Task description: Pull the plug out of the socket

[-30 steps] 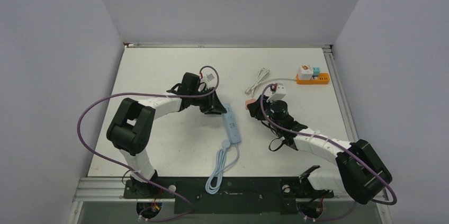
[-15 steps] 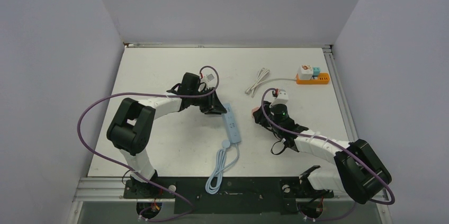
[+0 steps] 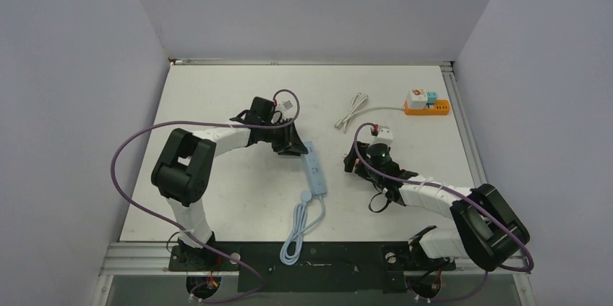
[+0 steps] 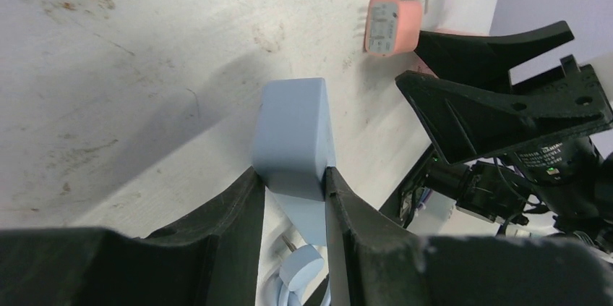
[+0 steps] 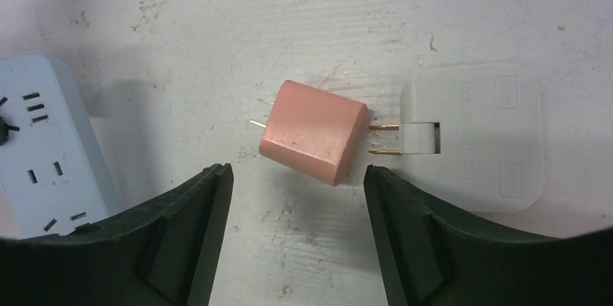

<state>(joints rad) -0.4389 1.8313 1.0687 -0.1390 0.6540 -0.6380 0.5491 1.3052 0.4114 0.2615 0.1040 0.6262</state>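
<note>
Pink plug [image 5: 312,132] loose on the worktop [image 5: 448,9], out of the blue power strip [image 4: 293,132].
Left jaws pinch the strip's end; right jaws spread over the plug, beside a white adapter [image 5: 473,139].

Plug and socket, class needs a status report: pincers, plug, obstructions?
Left pincer shut on blue power strip. Right pincer open, pink plug lying loose, prongs clear of strip. White adapter beside plug; nothing blocking.

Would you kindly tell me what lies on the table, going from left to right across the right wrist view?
blue power strip → pink plug → white adapter
</note>
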